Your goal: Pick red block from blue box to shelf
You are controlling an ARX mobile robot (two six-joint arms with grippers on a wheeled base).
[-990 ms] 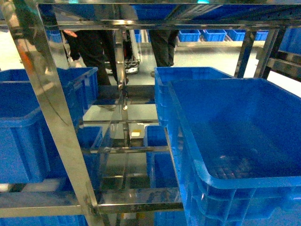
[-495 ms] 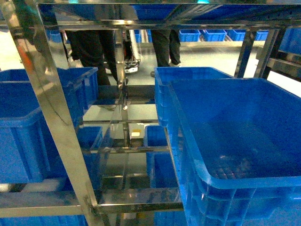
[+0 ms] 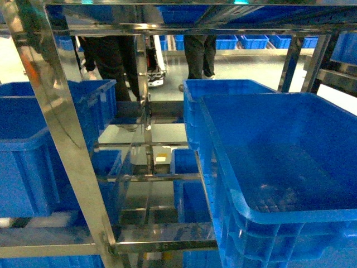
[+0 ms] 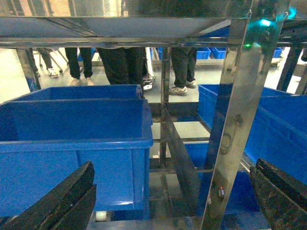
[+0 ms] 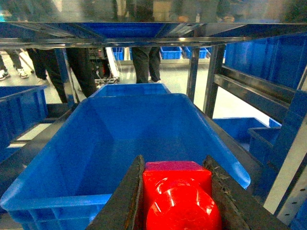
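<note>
Already the right gripper point(image 5: 175, 201) is clamped on the block point(image 5: 177, 196), a crate point(image 5: 62, 191) on the shelf point(image 5: 144, 40) just ahead below it, so only the release remains.

Three close forward views, all sharing the shelf point(image 3: 67, 139).

Open-topped right crate point(image 3: 279, 167), its interior bare, with free room between its rim and the rail above. The shelf point(image 3: 61, 139) upright stands in the foreground at left. A left crate point(image 3: 33, 151) fills the neighbouring bay. Between the crates lies an open gap crossed by horizontal rails. People point(image 3: 111, 61) stand beyond the shelf.
</note>
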